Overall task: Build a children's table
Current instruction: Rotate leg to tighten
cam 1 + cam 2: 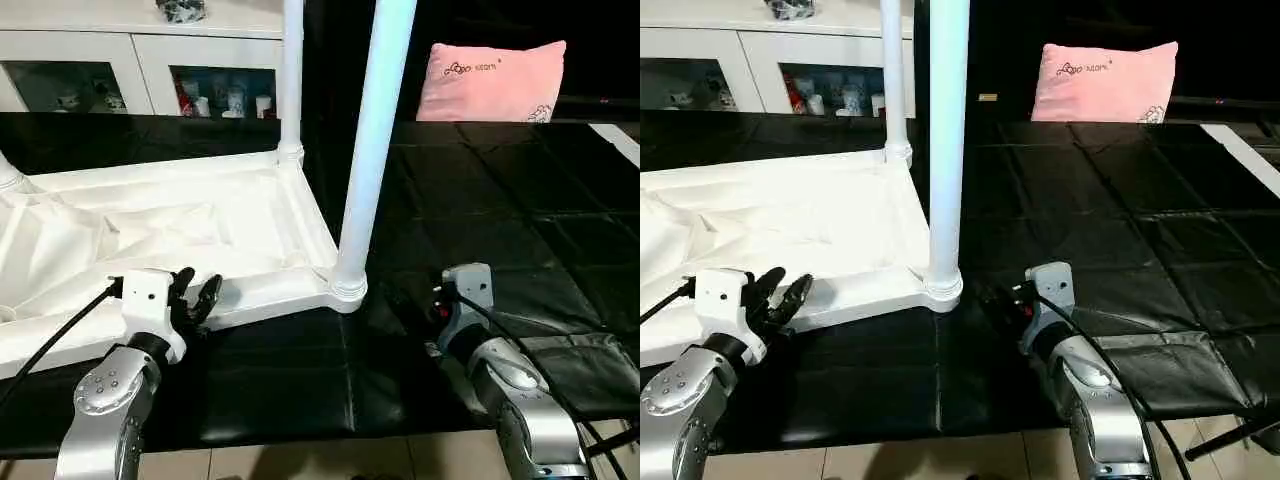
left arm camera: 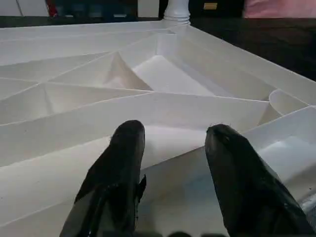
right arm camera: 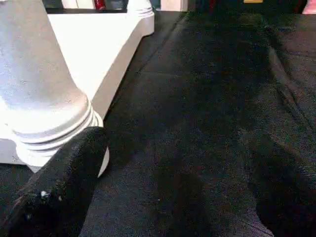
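I see the tabletop (image 1: pixel 180 235) lying upside down on the black mat (image 1: pixel 480 200), legs (image 1: pixel 372 150) standing up. My left gripper (image 1: pixel 197 295) hangs half-open at its near edge, holding nothing. My right gripper (image 1: pixel 1002 298) gapes wide, empty, beside the near corner leg. A pink pillow (image 1: pixel 490 82) sits far behind.

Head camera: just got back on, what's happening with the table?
The tabletop lies upside down on the black mat, ribs up. Legs stand in the near corner socket and the far one. The left gripper sits open at the tabletop's near rim, holding nothing. The right gripper is open beside the near leg's base, apart from it.
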Motion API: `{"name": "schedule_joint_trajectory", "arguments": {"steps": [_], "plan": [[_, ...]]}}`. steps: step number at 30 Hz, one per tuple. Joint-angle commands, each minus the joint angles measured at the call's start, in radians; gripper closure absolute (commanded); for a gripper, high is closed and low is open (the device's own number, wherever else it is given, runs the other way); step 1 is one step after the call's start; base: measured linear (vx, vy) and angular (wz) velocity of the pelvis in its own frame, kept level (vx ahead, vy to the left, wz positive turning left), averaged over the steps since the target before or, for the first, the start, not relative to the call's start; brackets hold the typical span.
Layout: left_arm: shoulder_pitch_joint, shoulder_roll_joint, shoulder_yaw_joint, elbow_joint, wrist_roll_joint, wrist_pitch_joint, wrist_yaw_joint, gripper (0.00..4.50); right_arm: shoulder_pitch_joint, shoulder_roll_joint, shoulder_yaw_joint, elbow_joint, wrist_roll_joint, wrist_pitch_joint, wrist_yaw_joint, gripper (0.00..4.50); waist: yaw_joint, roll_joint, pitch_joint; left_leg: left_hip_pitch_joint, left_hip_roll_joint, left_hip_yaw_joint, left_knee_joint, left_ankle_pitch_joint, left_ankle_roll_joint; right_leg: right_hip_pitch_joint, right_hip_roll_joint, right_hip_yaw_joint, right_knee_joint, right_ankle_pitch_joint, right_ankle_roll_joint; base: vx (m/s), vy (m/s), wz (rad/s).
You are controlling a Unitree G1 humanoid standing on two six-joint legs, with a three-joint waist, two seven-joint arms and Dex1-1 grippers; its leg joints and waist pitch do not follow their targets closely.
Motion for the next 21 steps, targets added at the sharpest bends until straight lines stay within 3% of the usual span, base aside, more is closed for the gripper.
{"name": "schedule_joint_trajectory", "arguments": {"steps": [1,21], "plan": [[0.000,0.000,0.005,-0.021,-0.005,-0.005,0.006,2.24,-0.010,-0.001,-0.012,0.004,-0.005,-0.003,-0.004,0.00,-0.001,0.007,-0.045,-0.002,0.025,-0.013,-0.076,-0.323,0.033,0.042,-0.058,0.060,-0.102,-0.484,0.000,0.000,0.000,0.00],[0.000,0.000,0.005,-0.021,-0.005,-0.005,0.006,2.24,-0.010,-0.001,-0.012,0.004,-0.005,-0.003,-0.004,0.00,-0.001,0.007,-0.045,-0.001,0.025,-0.013,-0.076,-0.329,0.032,0.041,-0.058,0.059,-0.104,-0.496,0.005,0.000,0.000,0.00]]}}
